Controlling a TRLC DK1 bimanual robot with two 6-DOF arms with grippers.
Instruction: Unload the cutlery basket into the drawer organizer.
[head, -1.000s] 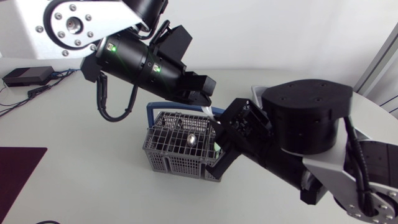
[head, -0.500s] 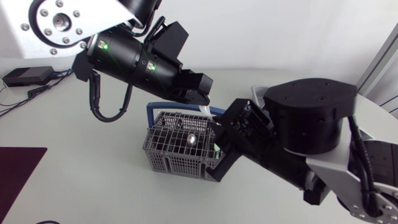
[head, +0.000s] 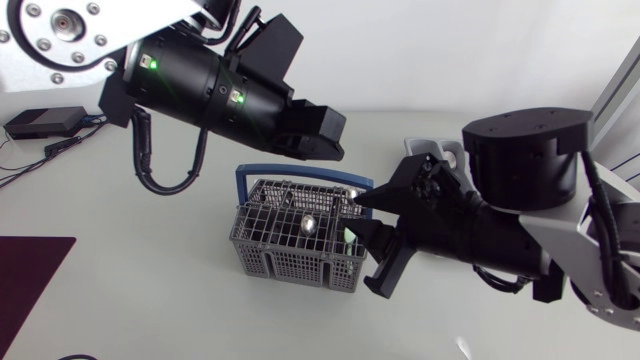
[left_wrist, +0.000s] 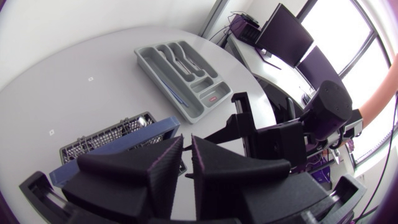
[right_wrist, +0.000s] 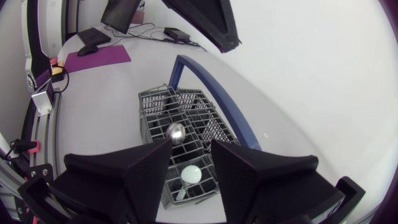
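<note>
- Our matte black right claw (right_wrist: 189, 149) stands wide apart with nothing in it. Between its wedges we look down on the grey plastic-mesh cutlery basket (right_wrist: 198, 127) with its blue hoop handle.
- And it has just backed off! A second ago those wedges hung over the basket's right end. Now the claw has slid toward our right and turned, one finger near the rim's corner and the other still over the basket's right end.
- Our matte black left claw (left_wrist: 188, 149) has its fingers drawn almost together, with only a slit between them and nothing visible in it. Over that same second it has hardly moved.
- Our reading: no piece has come out on this pass. Both claws are above the basket, so the pick needs a fresh approach.
- The shiny round-bowled metal spoon (right_wrist: 176, 132) stands bowl up and handle down in its cell, so its long axis is close to upright.
- The pale, whitish-green plastic spoon (right_wrist: 190, 174) stands the same way, in the cell nearer the right claw.
- The basket sits on the white table (head: 150, 290), its long side running across from the left arm's side to the right's, with the handle along the far long edge.
- The long grey plastic drawer organizer (left_wrist: 163, 81) lies beyond the basket and apart from it, with cutlery already in some slots. Its long slots run along its length, and in the head view the right arm hides most of it.
</note>
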